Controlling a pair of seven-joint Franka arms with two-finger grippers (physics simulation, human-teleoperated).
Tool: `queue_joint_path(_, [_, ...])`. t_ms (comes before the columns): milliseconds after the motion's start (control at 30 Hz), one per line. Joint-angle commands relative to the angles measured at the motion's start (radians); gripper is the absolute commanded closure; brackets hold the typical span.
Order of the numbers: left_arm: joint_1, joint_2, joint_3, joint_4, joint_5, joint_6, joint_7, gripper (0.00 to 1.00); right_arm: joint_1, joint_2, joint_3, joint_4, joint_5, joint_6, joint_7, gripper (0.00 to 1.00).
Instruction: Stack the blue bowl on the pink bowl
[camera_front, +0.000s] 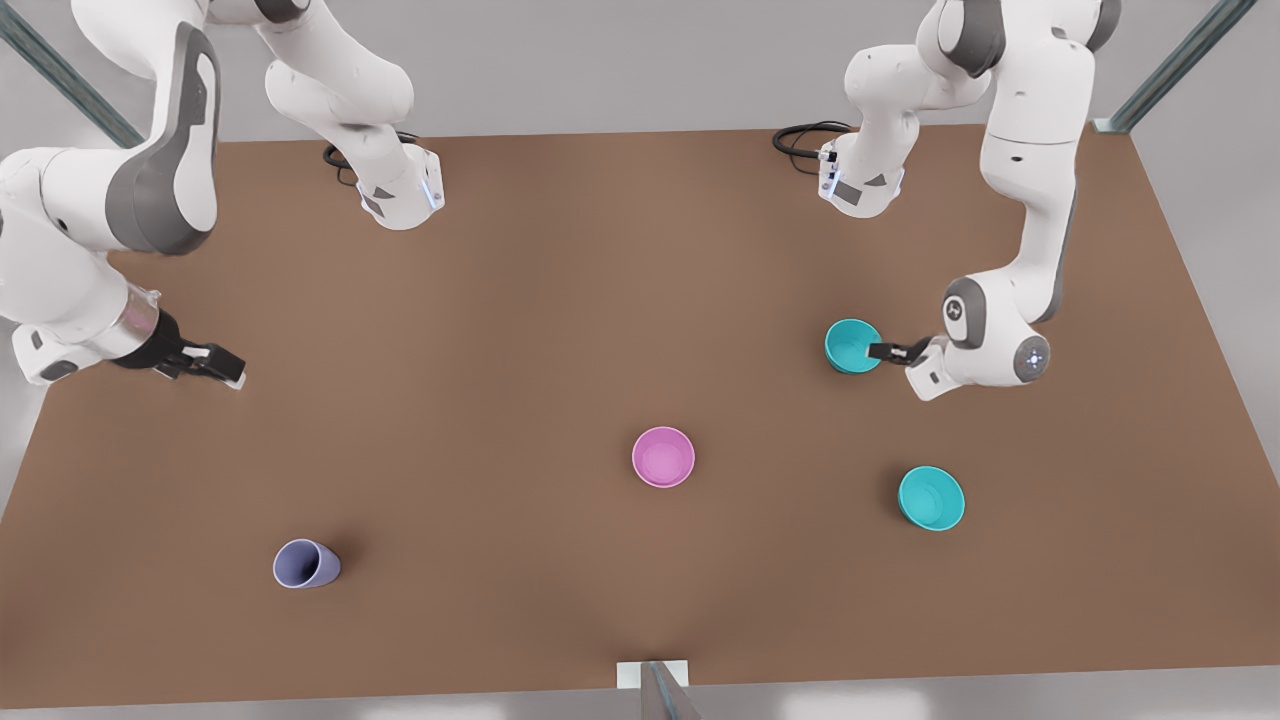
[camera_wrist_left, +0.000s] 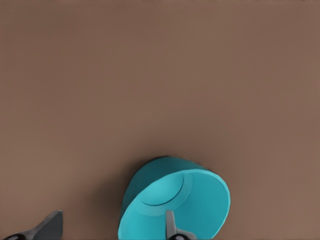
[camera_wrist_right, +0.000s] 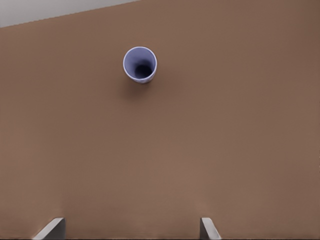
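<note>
Leftmost, the right claw waits open over bare counter, the lavender cup well ahead. Rightward, the pink bowl sits apart. Then the left claw, open, straddles the blue bowl's rim, one finger inside.

Right wrist view: brown table w/ a pale strip beyond its far edge. Lavender cup stands upright on the table, mouth open twd the camera, dark inside, soft shadow at its base. Right gripper: two grey fingertips spread wide apart, nothing betw them, bare table under them. From the gripper the cup lies at approx 12 o'clock, well apart. Cup sits near the table's far edge, not touching it.
</note>
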Motion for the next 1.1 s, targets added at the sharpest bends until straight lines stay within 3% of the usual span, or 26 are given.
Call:
queue_joint_path(0, [-0.004,0.025,0.000,-0.001,-0.025,0.137,0.210,0.00,0.003,-0.015,0.000,-0.022,-0.002,-0.034,-0.311,0.00])
queue_joint_path(67, [-0.018,0.046,0.000,-0.001,-0.025,0.137,0.210,0.00,0.003,-0.015,0.000,-0.022,-0.001,-0.034,-0.311,0.00])
queue_joint_path(133, [-0.024,0.043,0.000,-0.002,-0.025,0.124,0.209,0.44,0.004,-0.010,0.002,-0.020,-0.001,-0.034,-0.308,0.00])
queue_joint_path(167, [-0.024,0.040,0.000,-0.002,-0.025,0.114,0.207,0.58,0.004,-0.010,0.002,-0.019,-0.002,-0.034,-0.308,0.00])
queue_joint_path(300, [-0.022,0.020,0.000,-0.001,-0.025,0.074,0.203,0.71,0.004,-0.003,0.003,-0.012,-0.001,-0.034,-0.309,0.00])
queue_joint_path(400, [-0.024,0.017,0.000,-0.001,-0.025,0.071,0.203,0.78,0.004,-0.001,0.003,-0.012,-0.001,-0.034,-0.309,0.00])
queue_joint_path(567, [-0.030,-0.017,0.000,0.048,-0.021,-0.040,0.131,0.79,0.004,0.000,0.003,-0.012,0.001,-0.034,-0.309,0.00])
queue_joint_path(633, [-0.070,-0.044,-0.002,0.131,-0.018,-0.144,-0.018,0.79,0.004,0.005,0.005,-0.011,0.001,-0.034,-0.309,0.00])
queue_joint_path(700, [-0.202,-0.041,-0.002,0.277,-0.018,-0.175,-0.354,0.79,0.004,0.011,0.005,0.000,0.001,-0.034,-0.309,0.00])
queue_joint_path(733, [-0.260,0.006,-0.002,0.390,-0.018,-0.193,-0.556,0.79,0.004,0.011,0.005,0.000,0.002,-0.034,-0.309,0.00])
queue_joint_path(800, [-0.335,0.254,-0.003,0.834,-0.015,-0.432,-0.874,0.79,0.004,0.013,0.005,0.000,0.002,-0.034,-0.309,0.00])
queue_joint_path(833, [-0.384,0.316,-0.003,0.921,-0.017,-0.443,-1.001,0.79,0.004,0.013,0.005,0.001,0.001,-0.031,-0.309,0.00])
queue_joint_path(933, [-0.472,0.436,-0.003,1.110,-0.017,-0.404,-1.055,0.79,0.004,0.013,0.005,0.001,0.001,-0.031,-0.309,0.00])
queue_joint_path(1067, [-0.509,0.497,-0.003,1.113,-0.018,-0.238,-1.054,0.79,0.004,0.014,0.005,0.001,0.007,-0.031,-0.309,0.00])
